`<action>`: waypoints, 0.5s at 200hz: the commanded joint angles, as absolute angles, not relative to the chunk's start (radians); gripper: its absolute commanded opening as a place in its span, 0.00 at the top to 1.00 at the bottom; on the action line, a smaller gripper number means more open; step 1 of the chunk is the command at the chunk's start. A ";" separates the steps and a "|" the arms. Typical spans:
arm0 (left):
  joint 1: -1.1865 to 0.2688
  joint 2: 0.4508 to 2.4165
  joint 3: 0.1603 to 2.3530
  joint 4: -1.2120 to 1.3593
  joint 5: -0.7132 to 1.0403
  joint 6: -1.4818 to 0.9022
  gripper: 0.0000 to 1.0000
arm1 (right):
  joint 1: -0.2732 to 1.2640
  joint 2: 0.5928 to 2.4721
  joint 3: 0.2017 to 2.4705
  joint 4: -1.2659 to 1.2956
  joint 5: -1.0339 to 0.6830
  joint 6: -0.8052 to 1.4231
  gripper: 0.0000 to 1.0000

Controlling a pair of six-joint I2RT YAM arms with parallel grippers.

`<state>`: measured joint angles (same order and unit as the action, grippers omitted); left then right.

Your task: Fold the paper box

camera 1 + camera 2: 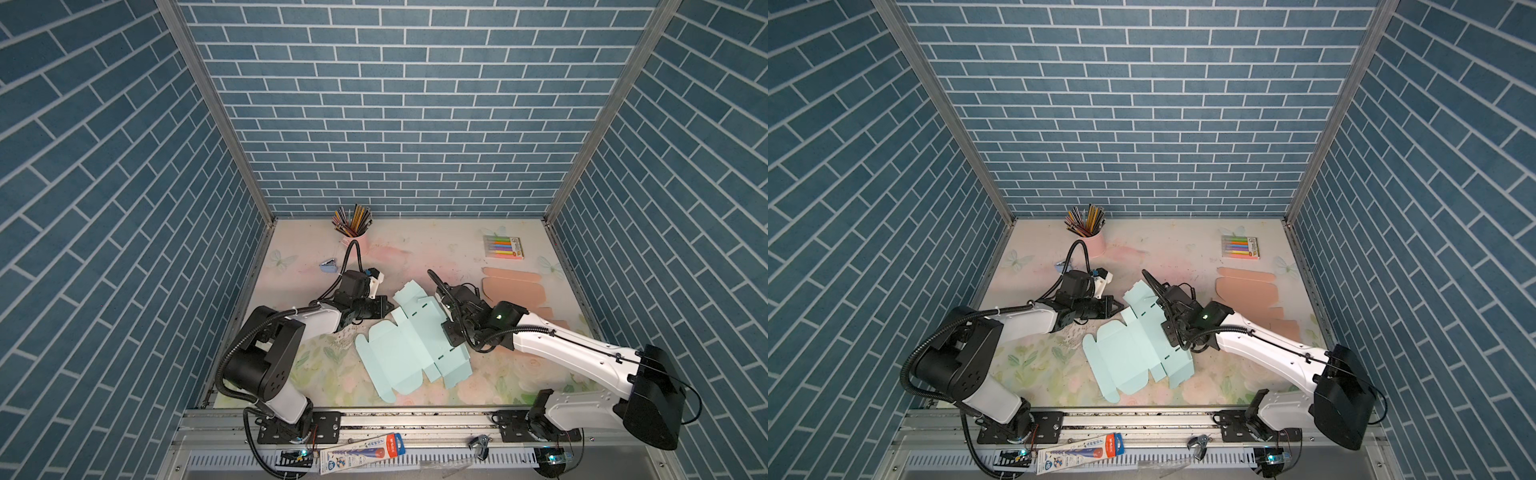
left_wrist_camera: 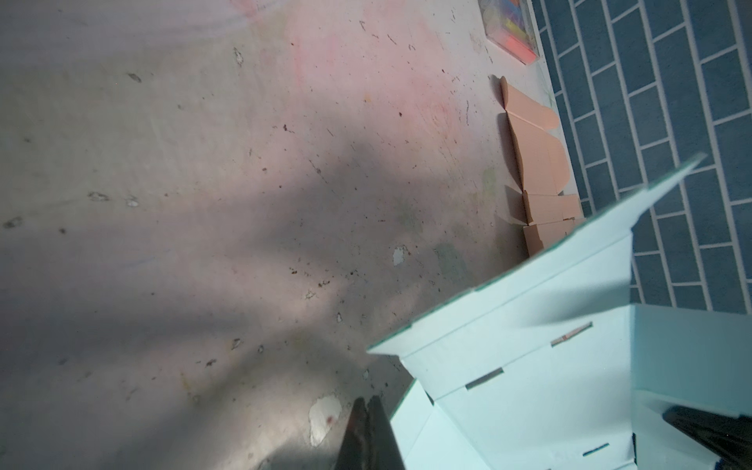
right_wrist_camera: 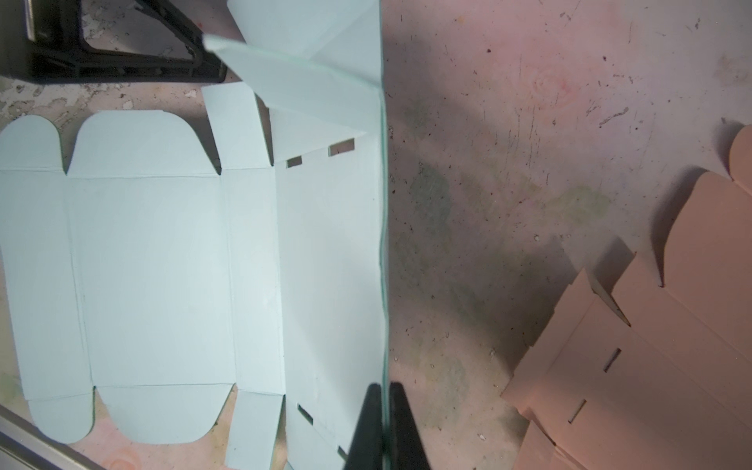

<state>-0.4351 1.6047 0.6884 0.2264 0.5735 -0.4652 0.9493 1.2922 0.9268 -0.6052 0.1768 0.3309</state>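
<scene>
Gripping: the right gripper [image 3: 382,392] has both fingers closed on the thin top edge of the box's [image 3: 154,264] raised panel, and the edge runs straight between them.
Left gripper [image 1: 390,306]: its fingers [image 2: 358,439] are pressed together with nothing between them. The tips stand just beside the far corner flap of the box; I cannot tell if they touch it.
Box place: in both top views it lies in the middle of the table [image 1: 415,257], between the two arms and turned at a slant. It is nearer to the front rail [image 1: 415,419] than to the back wall.
Edges: the near corner of the box [image 1: 1129,353] comes close to the front edge of the table. Its right side is partly hidden under the right wrist.
Open room: behind the box the table is bare up to the cup [image 1: 353,240] of pencils and the marker pack [image 1: 503,247]. On the right a tan blank [image 1: 515,291] lies near, apart from the box and partly under the right arm.
Look: pale mint card, a cut blank that is mostly flat, with fold lines.
Flaps: rounded flaps sit at the end away from the right gripper.
Slots: short slots lie along the folds near both ends of the raised panel.
Raised parts: the long panel in the right fingers stands up, and at its far end a corner flap is lifted and tilted.
</scene>
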 commanded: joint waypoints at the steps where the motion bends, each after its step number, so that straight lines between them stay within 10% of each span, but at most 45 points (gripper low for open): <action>1: -0.446 1.605 0.673 0.269 0.584 -0.477 1.00 | 0.958 1.303 0.963 -0.612 0.199 0.296 1.00; 100: -0.487 1.530 0.628 0.258 0.594 -0.482 1.00 | 0.962 1.324 0.983 -0.617 0.210 0.291 1.00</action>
<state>-0.4664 1.5642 0.6533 0.2584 0.5812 -0.4706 0.9558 1.3144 0.9497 -0.6151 0.1802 0.3126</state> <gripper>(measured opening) 0.049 0.054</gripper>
